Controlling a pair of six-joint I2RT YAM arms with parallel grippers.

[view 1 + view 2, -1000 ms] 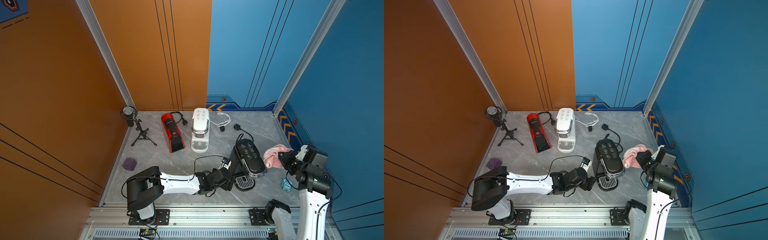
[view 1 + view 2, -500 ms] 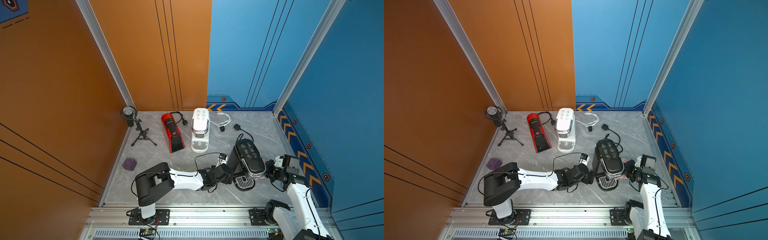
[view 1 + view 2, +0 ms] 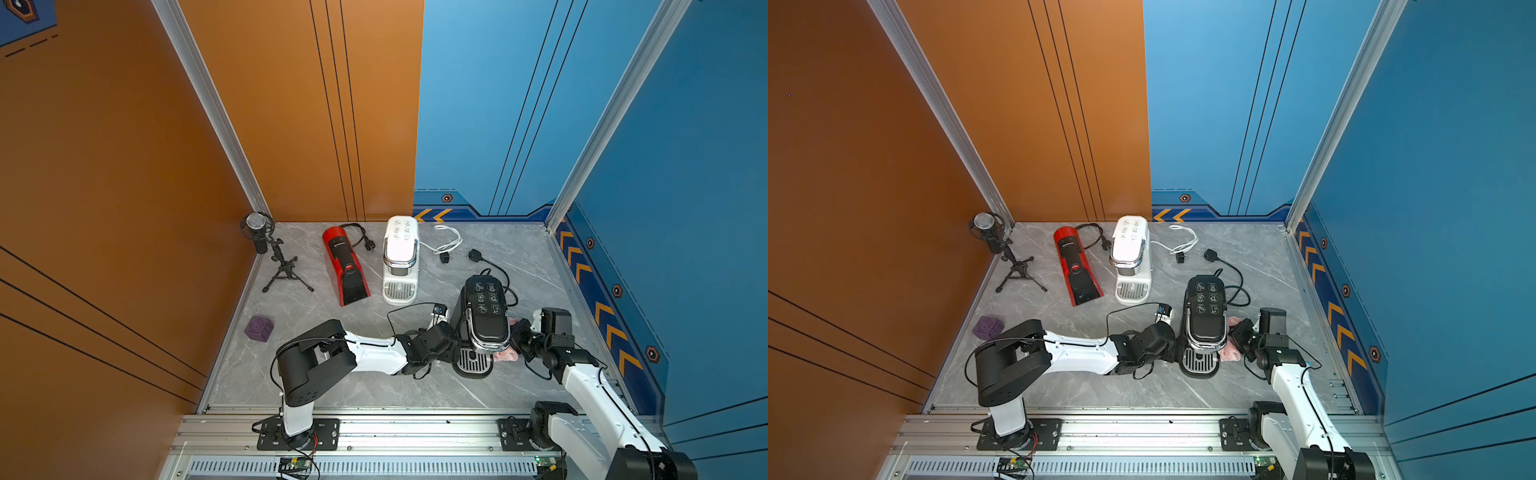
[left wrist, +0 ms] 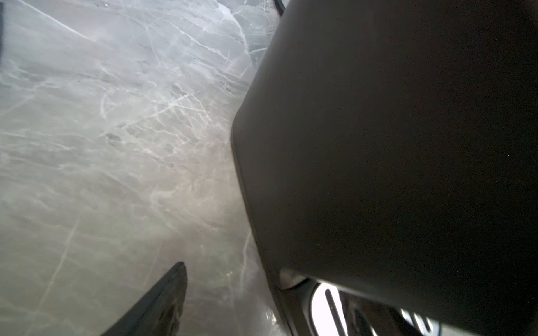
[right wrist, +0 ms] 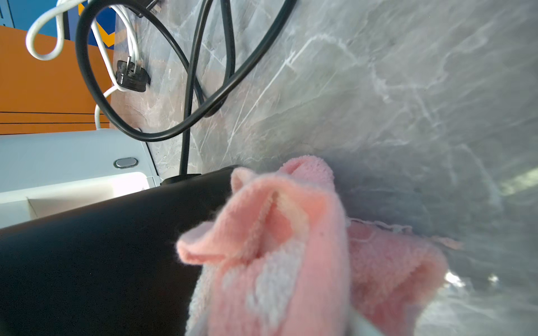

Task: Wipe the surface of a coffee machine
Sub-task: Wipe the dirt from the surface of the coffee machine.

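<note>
The black coffee machine (image 3: 486, 316) (image 3: 1204, 316) stands upright near the front of the grey marble floor. My right gripper (image 3: 519, 336) (image 3: 1239, 336) is low at the machine's right side, shut on a pink cloth (image 3: 508, 354) (image 5: 291, 247). The cloth lies bunched against the machine's black side wall (image 5: 102, 247). My left gripper (image 3: 453, 336) (image 3: 1173, 336) sits open against the machine's left side. In the left wrist view one dark finger (image 4: 163, 302) shows with bare floor between it and the machine's body (image 4: 393, 145). The other finger is hidden.
A white coffee machine (image 3: 400, 257) and a red one (image 3: 345, 266) stand further back. A microphone on a tripod (image 3: 270, 253) and a purple cube (image 3: 259, 328) are at the left. A black cord (image 3: 498, 274) loops behind the black machine; the blue wall is close on the right.
My right arm came down from a raised position and brought the pink cloth against the black machine's right side. My left arm edged in closer to the machine's left side.
</note>
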